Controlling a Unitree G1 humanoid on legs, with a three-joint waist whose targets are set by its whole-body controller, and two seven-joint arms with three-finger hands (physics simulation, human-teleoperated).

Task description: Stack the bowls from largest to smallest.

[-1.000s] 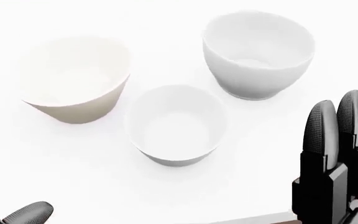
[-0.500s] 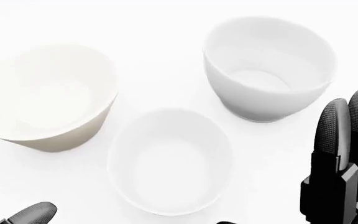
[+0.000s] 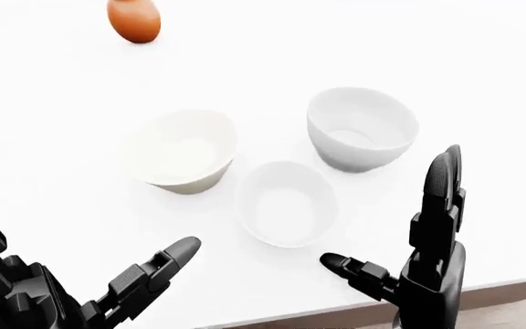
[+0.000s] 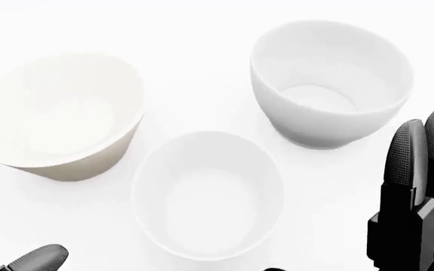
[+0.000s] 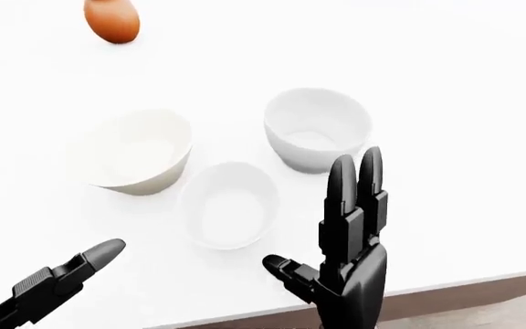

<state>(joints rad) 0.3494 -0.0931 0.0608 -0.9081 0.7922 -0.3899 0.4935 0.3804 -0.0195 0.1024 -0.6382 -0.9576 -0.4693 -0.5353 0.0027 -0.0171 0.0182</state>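
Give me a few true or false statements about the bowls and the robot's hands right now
1. Three bowls stand apart on the white table. True.
2. The cream bowl is nested inside the grey bowl. False: each stands alone.
3. The right hand grips the white bowl. False: its fingers are open, touching nothing.
4. A brown egg-shaped object lies near the left-eye view's top. True.
5. The left hand is empty. True.

A smooth, rounded orange-brown object (image 3: 134, 20), egg-like in shape, lies alone on the plain white tabletop (image 3: 482, 75), well apart from both hands and up toward the top left of the left-eye view. Along the bottom, just beside the right hand (image 5: 347, 233), the tabletop's edge meets a brownish strip (image 5: 510, 295).
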